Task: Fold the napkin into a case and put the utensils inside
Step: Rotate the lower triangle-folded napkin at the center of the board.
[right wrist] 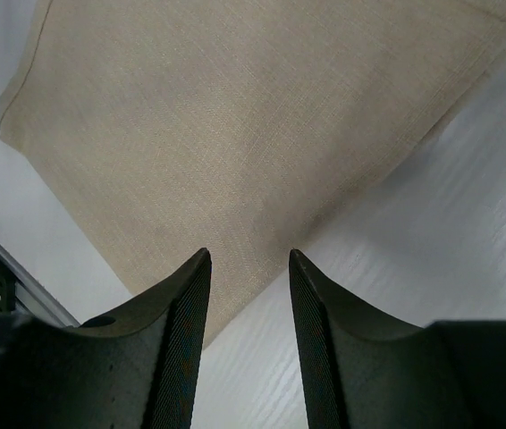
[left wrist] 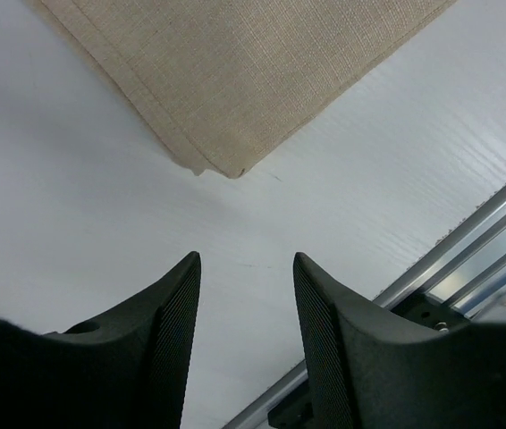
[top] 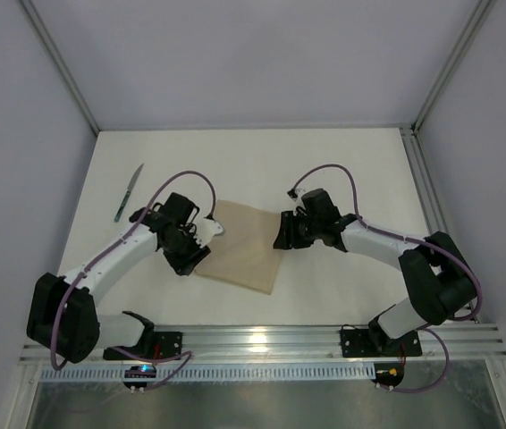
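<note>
Left end effector (left wrist: 246, 268) and right end effector (right wrist: 248, 259): we see both parted, empty, napkin (top: 246, 246) between them, knife (top: 129, 192) at 10 o'clock.

From up top I can't see how the jaws stand on the left gripper (top: 205, 232) or right gripper (top: 282, 231). Their own bodies cover that. Each one also hides a bit of the napkin (top: 246, 255) edge. The utensil (top: 129, 191) at far left is small, but I can tell it's a knife. Left wrist cam: only one napkin corner shows, rest is cut off at the top. Right wrist cam: napkin runs off the top too. Both cams cut the fingers (left wrist: 168, 340) off at the bottom.
</note>
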Tool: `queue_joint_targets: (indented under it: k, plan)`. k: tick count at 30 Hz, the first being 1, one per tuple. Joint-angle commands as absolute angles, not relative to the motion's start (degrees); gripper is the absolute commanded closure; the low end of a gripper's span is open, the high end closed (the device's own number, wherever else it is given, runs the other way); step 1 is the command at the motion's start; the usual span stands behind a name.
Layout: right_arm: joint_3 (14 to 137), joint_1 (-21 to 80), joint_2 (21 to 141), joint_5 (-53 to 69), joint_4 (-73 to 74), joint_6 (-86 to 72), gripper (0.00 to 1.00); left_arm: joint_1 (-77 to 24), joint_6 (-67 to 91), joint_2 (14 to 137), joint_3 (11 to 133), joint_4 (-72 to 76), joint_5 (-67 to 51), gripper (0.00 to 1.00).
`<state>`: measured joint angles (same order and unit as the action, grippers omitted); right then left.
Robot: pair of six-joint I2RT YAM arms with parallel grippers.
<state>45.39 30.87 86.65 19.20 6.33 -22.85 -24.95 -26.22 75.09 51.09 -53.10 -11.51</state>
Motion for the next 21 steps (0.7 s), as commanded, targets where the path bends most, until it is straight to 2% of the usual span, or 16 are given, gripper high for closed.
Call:
queue_joint_targets:
  k: [1, 6, 12, 15, 17, 21]
  plan:
    - [43.0, 30.8, 87.2, 19.2, 2.4, -27.5, 0.56, -27.5, -31.0, 73.5, 52.1, -53.4, -6.8, 0.51]
    - [41.1, 30.8, 88.4, 18.1, 1.6, -30.8, 0.55, -38.9, -37.6, 73.7, 49.2, -47.3, -3.3, 0.44]
    - [41.0, 30.8, 90.7, 17.1, 1.7, -30.9, 0.55, -43.1, -48.5, 77.2, 46.5, -39.6, -1.4, 0.27]
    - [41.2, 30.2, 92.2, 18.4, 0.6, -30.9, 0.56, -43.9, -54.2, 78.7, 44.5, -36.6, -1.5, 0.25]
    - [40.9, 29.5, 92.5, 19.4, 0.4, -31.4, 0.56, -44.1, -57.4, 79.3, 41.6, -35.1, -1.6, 0.21]
    - [40.5, 29.0, 91.9, 20.0, -1.4, -31.4, 0.57, -44.2, -63.3, 79.5, 36.4, -31.7, -0.9, 0.21]
